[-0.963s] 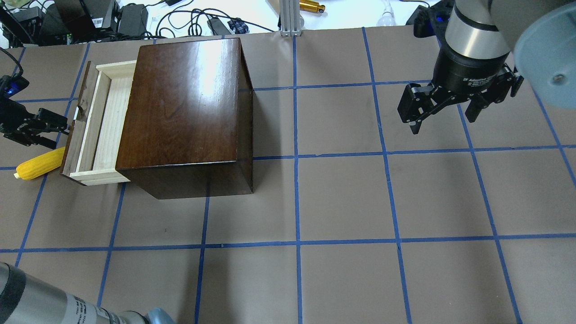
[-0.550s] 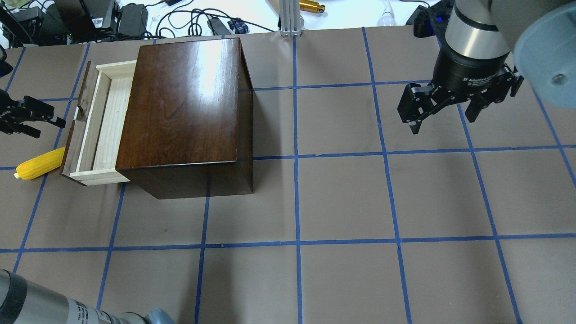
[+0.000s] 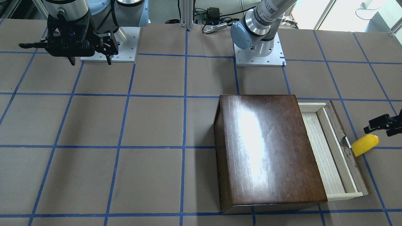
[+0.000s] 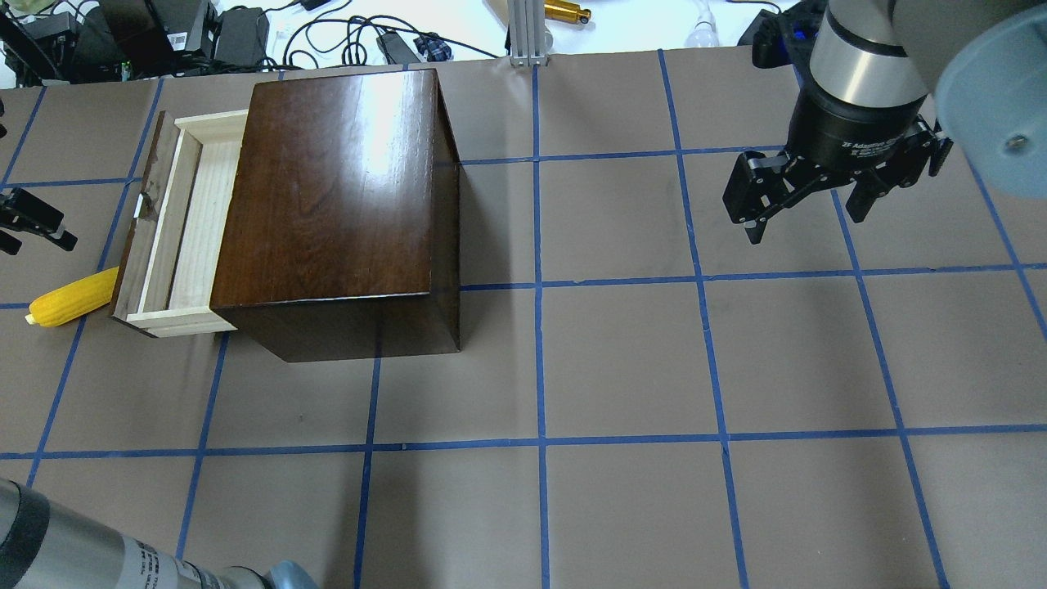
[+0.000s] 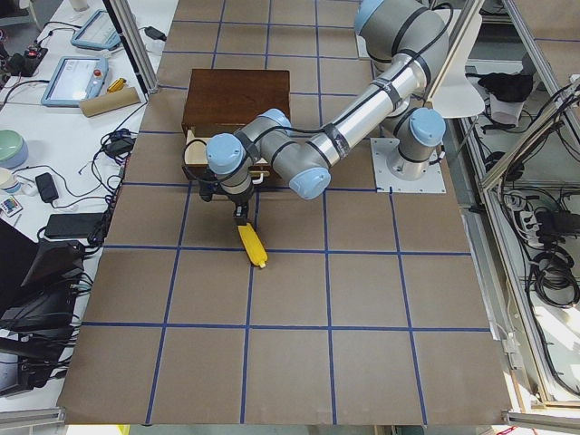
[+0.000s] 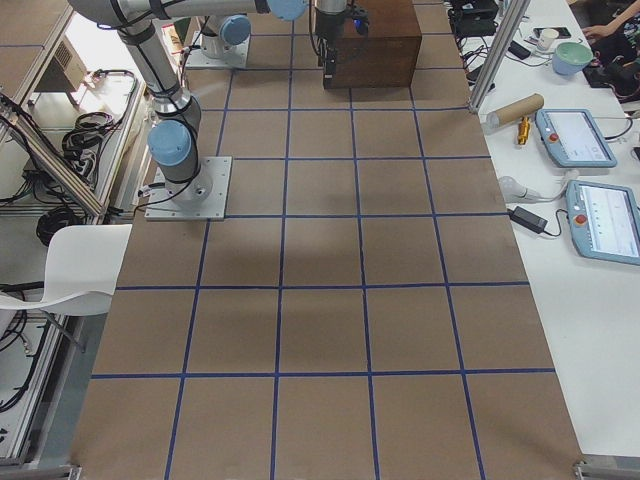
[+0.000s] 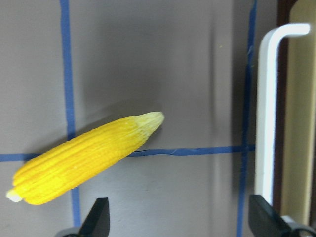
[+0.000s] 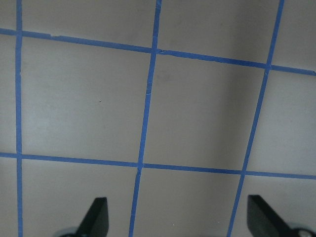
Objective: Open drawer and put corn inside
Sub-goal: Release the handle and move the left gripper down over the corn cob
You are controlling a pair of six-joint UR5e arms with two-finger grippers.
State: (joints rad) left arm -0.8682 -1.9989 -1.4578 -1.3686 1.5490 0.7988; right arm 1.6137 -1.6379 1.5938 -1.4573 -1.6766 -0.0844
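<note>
Tape-gridded brown table (image 4: 622,360), cluttered benches (image 6: 590,320), left gripper (image 7: 180,219) and right gripper (image 4: 806,221) spread, empty

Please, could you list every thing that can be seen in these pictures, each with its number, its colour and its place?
table: one, brown with a blue tape grid, under everything.
box: one, glossy dark brown, on the table at the robot's left.
drawer: one, pale wood with a dark front, pulled partly out of the box; nothing shows in it.
corn: one, yellow, lying on the table beside the drawer's front.
cables and adapters: several, black, beyond the table's far edge.
tablets: two, pale blue, on the side bench.
arms: two, silver-grey with pale blue joints.
left hand: one, black, open, over the table near the corn, holding nothing.
right hand: one, black, open, over bare table at the robot's right.
</note>
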